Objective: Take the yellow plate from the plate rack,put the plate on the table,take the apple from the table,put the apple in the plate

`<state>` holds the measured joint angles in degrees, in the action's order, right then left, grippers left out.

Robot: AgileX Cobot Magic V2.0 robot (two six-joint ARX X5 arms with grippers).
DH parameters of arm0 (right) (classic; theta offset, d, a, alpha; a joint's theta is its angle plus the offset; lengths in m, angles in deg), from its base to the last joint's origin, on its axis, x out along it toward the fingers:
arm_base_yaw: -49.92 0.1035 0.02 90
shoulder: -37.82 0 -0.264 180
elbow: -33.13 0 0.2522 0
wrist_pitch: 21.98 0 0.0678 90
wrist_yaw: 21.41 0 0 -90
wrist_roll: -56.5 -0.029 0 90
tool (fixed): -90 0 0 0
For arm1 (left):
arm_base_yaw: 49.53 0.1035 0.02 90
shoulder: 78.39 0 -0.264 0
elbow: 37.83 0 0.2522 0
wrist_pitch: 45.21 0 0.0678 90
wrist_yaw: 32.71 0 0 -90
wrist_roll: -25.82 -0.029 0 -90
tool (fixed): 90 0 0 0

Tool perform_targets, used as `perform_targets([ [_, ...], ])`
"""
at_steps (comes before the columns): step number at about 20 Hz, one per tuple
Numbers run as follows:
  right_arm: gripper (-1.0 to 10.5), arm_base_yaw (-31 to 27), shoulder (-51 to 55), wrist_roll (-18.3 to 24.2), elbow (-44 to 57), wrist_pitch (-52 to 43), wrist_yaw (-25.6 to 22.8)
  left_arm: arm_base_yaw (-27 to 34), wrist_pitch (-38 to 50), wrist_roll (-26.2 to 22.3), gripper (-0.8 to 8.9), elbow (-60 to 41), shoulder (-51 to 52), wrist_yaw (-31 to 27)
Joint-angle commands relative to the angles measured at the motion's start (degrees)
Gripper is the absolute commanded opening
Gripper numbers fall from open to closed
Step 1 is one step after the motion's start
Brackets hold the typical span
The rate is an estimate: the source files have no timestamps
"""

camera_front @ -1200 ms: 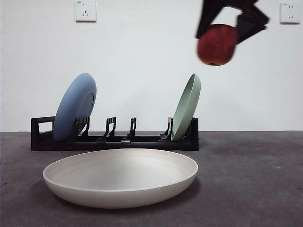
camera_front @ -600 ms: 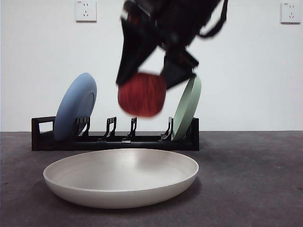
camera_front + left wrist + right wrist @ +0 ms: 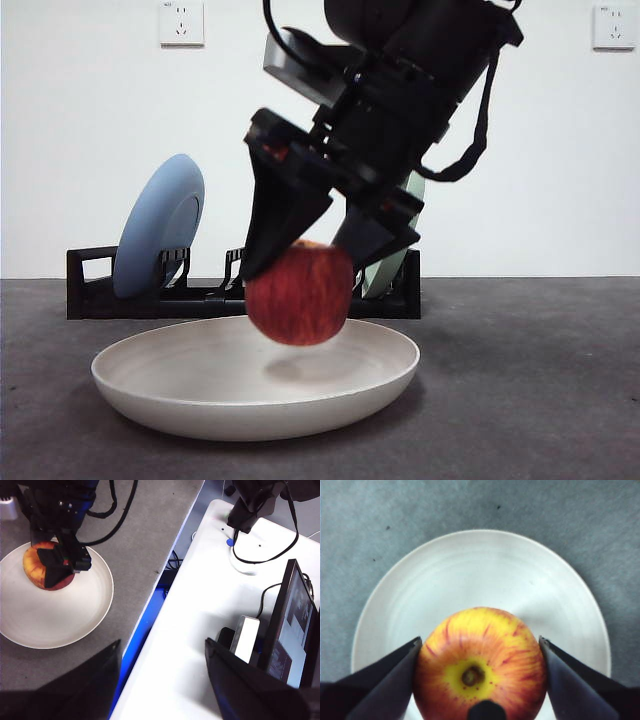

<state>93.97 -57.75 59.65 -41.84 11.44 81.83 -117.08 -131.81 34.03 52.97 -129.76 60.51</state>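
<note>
Your right gripper (image 3: 305,262) is clamping its fingers (image 3: 385,672) on the apple (image 3: 298,293), holding it just above the cream plate (image 3: 180,400) on the bench (image 3: 540,380). Your left gripper (image 3: 162,680) is waiting, fingers spread apart.

The yellow plate (image 3: 255,390) is set on the bench (image 3: 530,380), in front of the plate rack (image 3: 240,290). The apple (image 3: 298,293) is held over the plate, apart from it, by the right gripper (image 3: 305,250).
</note>
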Motion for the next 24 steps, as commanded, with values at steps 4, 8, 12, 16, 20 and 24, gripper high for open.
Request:
perform_targets([
  [4, -0.1, 1.3, -4.7, -1.5, 0.4, -0.4, -0.7, 0.1, 0.2, 0.4, 2.78, -0.2, -0.2, 0.2],
  [8, 0.2, 1.4, -4.7, -1.8, 0.4, 0.5, -0.6, 0.1, 0.2, 0.4, 2.78, -0.2, -0.2, 0.2],
  [12, 4.9, 1.4, -4.7, -3.1, 0.4, 1.3, -0.7, 0.1, 0.2, 0.4, 2.78, -0.2, -0.3, 0.2],
  [16, 5.7, 1.4, -4.5, -4.7, -1.7, 1.5, -0.7, 0.1, 0.1, 0.4, 2.78, -0.2, -0.3, 0.2],
  [20, 5.7, 1.4, -3.1, -4.7, -8.0, 7.2, -0.9, 0.1, 0.0, 0.4, 2.78, -0.2, -0.3, 0.2],
  [24, 5.6, 1.4, 1.4, -4.2, -17.0, 23.1, -0.9, 0.1, 0.0, 0.1, 2.78, -0.2, -0.3, 0.2],
])
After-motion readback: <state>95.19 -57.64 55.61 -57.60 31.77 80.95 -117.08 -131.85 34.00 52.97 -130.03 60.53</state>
